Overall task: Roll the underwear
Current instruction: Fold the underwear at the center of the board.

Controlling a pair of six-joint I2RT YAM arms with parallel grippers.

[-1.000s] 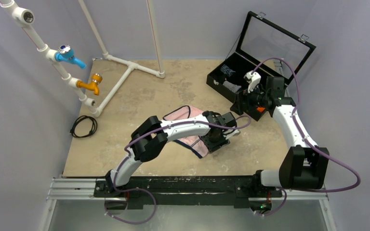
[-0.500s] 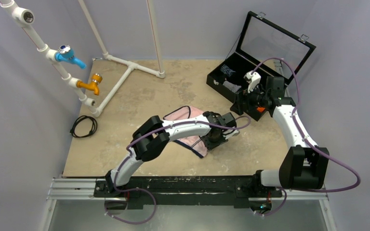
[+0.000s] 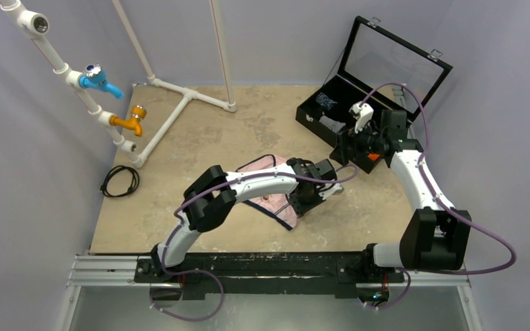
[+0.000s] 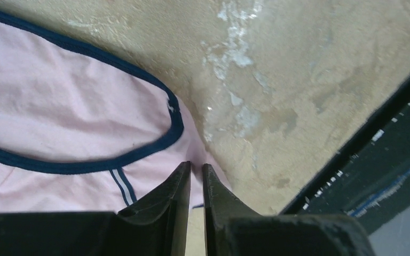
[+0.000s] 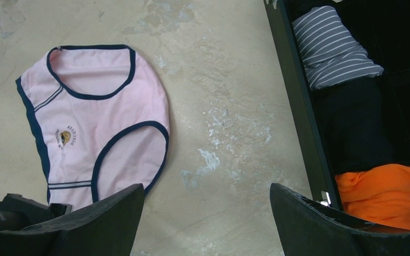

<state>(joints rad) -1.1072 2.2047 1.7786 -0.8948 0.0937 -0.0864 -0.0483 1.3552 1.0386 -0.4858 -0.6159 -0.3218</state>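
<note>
The pale pink underwear [image 3: 270, 200] with navy trim lies flat at the table's middle, partly under my left arm. It shows whole in the right wrist view [image 5: 93, 120], with a small logo. My left gripper [image 3: 302, 203] is at its right corner. In the left wrist view the left gripper [image 4: 196, 166] is shut on a pinch of the pink fabric [image 4: 64, 114] at its edge. My right gripper [image 3: 348, 148] hovers by the black case, open and empty; in its own view the right gripper [image 5: 205, 194] is over bare table.
An open black case [image 3: 359, 96] stands at the back right, holding a grey-striped roll [image 5: 333, 48], a dark roll and an orange roll [image 5: 381, 194]. White pipes with blue and orange taps [image 3: 100, 103] stand at the left. A black cable [image 3: 119, 181] lies at the left edge.
My left gripper has closed on the underwear's edge, and the cloth lies much as before. The right arm has not moved.
</note>
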